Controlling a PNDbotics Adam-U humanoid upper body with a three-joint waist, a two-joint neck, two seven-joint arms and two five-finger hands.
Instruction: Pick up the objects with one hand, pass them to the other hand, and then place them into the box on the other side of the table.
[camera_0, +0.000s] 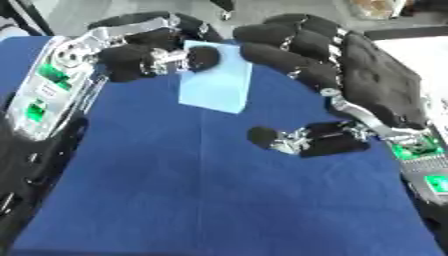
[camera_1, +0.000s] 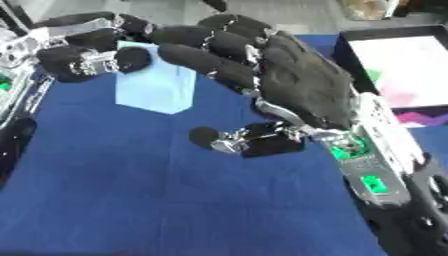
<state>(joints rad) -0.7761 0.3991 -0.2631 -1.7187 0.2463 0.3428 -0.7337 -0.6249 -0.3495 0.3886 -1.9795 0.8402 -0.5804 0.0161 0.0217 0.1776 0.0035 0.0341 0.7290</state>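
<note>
A light blue box-shaped block (camera_0: 214, 80) is held up above the blue table cloth (camera_0: 219, 200). My left hand (camera_0: 144, 55) comes in from the upper left, its thumb and fingers pinched on the block's top. My right hand (camera_1: 289, 75) reaches in from the right, open. Its fingers (camera_0: 284, 52) stretch to the block's right side, and its thumb (camera_0: 297, 140) sticks out below the block without touching it. Whether the right fingers touch the block I cannot tell.
A black-rimmed box (camera_1: 398, 70) with a white and pink-purple inside stands at the right edge of the table. My forearms with green-lit boards run along both sides, one (camera_0: 39, 95) on the left and one (camera_1: 367, 170) on the right.
</note>
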